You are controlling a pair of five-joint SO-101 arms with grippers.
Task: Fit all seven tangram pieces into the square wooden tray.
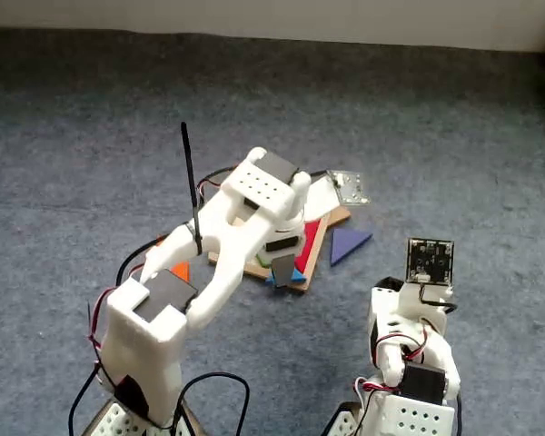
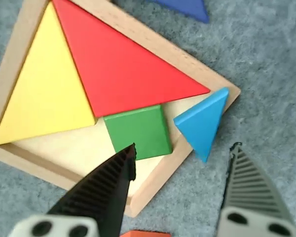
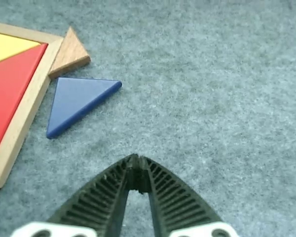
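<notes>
The square wooden tray (image 2: 185, 163) holds a large yellow triangle (image 2: 47, 89), a large red triangle (image 2: 118, 64) and a green square (image 2: 138, 131). A small light-blue triangle (image 2: 202, 121) lies across the tray's rim, half in and half on the carpet. My left gripper (image 2: 182, 148) hangs open just above it, one finger over the tray and one over the carpet. A dark-blue triangle (image 3: 74, 103) and a plain wooden triangle (image 3: 69, 52) lie on the carpet beside the tray (image 3: 24, 113). An orange piece (image 1: 179, 270) lies on the tray's other side. My right gripper (image 3: 138, 160) is shut and empty, short of the dark-blue triangle.
Grey carpet covers the table. A white mount and a small shiny camera board stick out from the left gripper. A thin black rod (image 1: 191, 182) stands up beside the left arm. The right arm (image 1: 413, 363) is folded back at the front right.
</notes>
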